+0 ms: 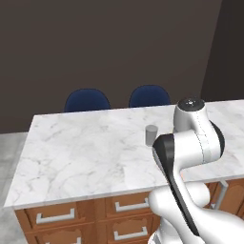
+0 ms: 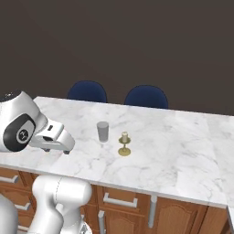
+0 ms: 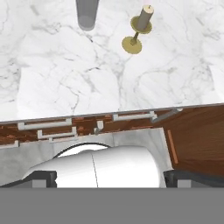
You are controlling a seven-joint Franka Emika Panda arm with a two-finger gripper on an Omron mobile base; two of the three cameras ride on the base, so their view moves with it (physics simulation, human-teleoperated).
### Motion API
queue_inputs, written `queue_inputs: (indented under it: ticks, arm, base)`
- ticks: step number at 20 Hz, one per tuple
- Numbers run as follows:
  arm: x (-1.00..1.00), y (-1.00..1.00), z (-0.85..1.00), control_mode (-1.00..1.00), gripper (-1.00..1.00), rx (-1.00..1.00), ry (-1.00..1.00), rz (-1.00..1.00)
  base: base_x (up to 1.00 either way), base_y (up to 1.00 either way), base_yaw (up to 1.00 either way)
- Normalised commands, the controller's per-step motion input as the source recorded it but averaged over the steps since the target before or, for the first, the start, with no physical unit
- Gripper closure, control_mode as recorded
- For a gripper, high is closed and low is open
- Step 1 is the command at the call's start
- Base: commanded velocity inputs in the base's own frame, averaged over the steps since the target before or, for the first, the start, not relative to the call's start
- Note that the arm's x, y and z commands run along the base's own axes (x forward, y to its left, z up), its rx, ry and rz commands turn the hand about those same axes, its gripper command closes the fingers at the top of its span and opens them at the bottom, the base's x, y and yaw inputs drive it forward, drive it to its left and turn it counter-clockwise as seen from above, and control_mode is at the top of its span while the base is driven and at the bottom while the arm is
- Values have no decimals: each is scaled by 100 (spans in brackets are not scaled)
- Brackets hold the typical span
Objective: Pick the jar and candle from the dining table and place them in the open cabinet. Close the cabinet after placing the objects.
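While jar (image 2: 103, 131) and candle (image 2: 124, 143) stand mid-table, marble edges (image 2: 151, 189) well apart

arm: folded high, elbow bent | tool (image 3: 112, 177): fingers spread wide, holding nothing

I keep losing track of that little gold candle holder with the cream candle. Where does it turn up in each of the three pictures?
Left base view: I cannot find it; the arm covers the marble just right of the jar.
Right base view: the candle stands mid-table, just right of the jar.
Hand view: the candle is near the top, right of centre, again right of the jar.
Shared landmark: the grey jar.
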Motion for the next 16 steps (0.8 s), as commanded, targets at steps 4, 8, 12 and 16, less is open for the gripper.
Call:
queue_inputs:
  ticks: [4,8,12,16]
  arm:
    - [0,0,0,100,-100,0,0,0]
    - [0,-22,0,-100,-100,4,-7,4]
    - [0,-48,0,-100,-100,12,-6,5]
    - [0,-61,0,-100,-100,14,-8,8]
  base:
    - [2,0,4]
    - [0,0,0]
    - [0,0,0]
    - [0,0,0]
